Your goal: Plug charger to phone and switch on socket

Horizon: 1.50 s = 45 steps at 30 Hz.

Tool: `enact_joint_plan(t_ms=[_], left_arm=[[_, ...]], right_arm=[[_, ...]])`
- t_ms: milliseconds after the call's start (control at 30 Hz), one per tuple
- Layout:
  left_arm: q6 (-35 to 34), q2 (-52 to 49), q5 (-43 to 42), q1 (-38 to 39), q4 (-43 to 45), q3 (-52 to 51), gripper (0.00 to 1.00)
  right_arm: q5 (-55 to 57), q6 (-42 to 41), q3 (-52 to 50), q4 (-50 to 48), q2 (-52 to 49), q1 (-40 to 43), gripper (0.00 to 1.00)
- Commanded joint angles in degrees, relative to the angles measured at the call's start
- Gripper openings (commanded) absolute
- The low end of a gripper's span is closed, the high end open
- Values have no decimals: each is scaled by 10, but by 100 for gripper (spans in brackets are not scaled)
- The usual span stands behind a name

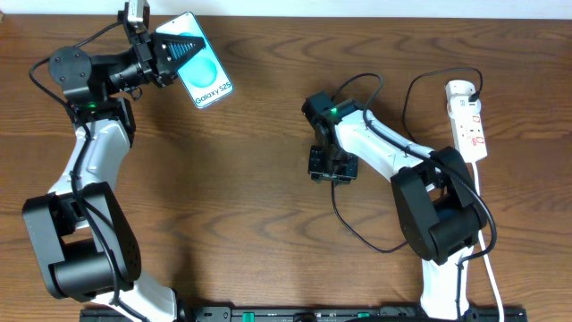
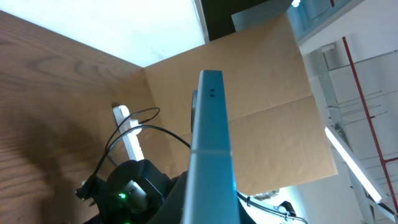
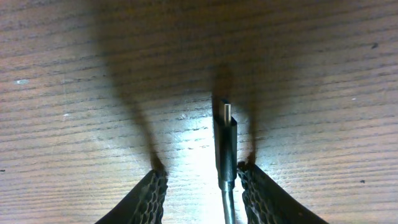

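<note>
My left gripper (image 1: 179,49) is shut on the phone (image 1: 207,76) at the back left, gripping its far end. The blue "Galaxy S25" screen faces up. In the left wrist view the phone (image 2: 208,149) shows edge-on, rising from between the jaws. My right gripper (image 1: 332,168) points down at the table's middle and is open. In the right wrist view the charger's plug (image 3: 226,146) lies on the wood between the fingers (image 3: 202,180), close to the right finger, metal tip pointing away. The black cable (image 1: 344,219) loops back to the socket (image 1: 468,121), a white power strip at the far right.
The strip's white cord (image 1: 487,241) runs down the right side toward the front edge. More black cable (image 1: 413,89) arcs near the strip. The strip (image 2: 127,134) and my right arm (image 2: 130,186) also show in the left wrist view. Brown board stands beyond the table.
</note>
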<state>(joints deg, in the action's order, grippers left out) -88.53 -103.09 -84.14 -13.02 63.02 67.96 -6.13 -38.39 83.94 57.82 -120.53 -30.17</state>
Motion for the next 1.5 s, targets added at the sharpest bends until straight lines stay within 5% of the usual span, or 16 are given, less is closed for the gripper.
enact_joint_plan(t_ms=[0,533,733,1100,1300,1467], left_arm=[[1,2,-7,0,5,5,7],[1,2,-7,0,5,5,7],[1,2,-7,0,5,5,7],[1,2,-7,-1,5,5,7],[1,2,-6,-3,5,5,7],[-1,2,-3,-15,5,5,7]], right_arm=[[-11,-8,-1,-2,-17,1,33],[19,-8,-1,-23,-17,1,34],[14,-8,-1,-21,-17,1,1],[-27,7,12,-20,-16,3,1],[-160,116,81,-12,33,30,1],[-411,268,95,-17,105,56,1]])
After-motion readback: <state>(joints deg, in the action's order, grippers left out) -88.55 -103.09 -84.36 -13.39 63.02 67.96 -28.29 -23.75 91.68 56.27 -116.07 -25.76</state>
